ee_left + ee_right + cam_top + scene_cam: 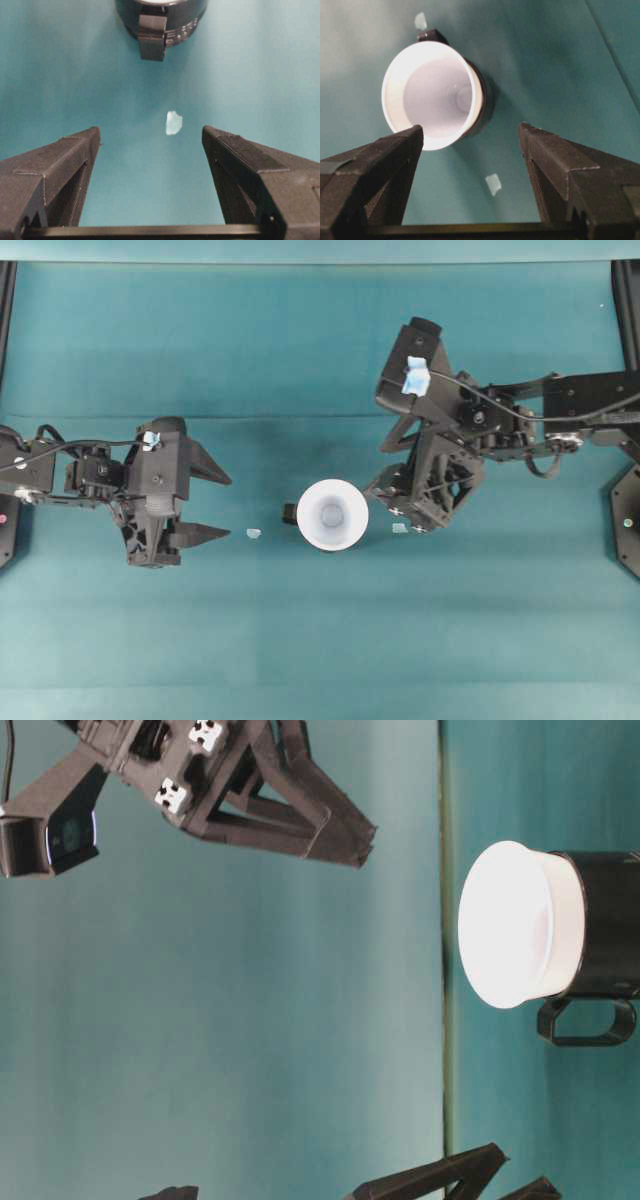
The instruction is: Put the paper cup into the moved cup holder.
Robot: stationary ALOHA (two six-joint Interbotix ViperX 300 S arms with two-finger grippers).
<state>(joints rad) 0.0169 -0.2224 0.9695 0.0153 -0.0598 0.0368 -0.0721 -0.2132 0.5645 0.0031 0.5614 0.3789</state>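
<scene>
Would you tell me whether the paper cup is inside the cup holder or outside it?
Inside. The paper cup sits upright in the cup holder, only its white rim showing above the black wall; both grippers are clear.

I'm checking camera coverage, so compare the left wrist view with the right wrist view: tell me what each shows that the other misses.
Only the left wrist view: the holder's handle face-on and the open left gripper, empty.

Only the right wrist view: the cup seated in the holder, its white inside visible down to the bottom, a second tape scrap on the near side, and the open right gripper, also empty.

Both: the black holder, the teal table and the tape scrap beyond the handle.
</scene>
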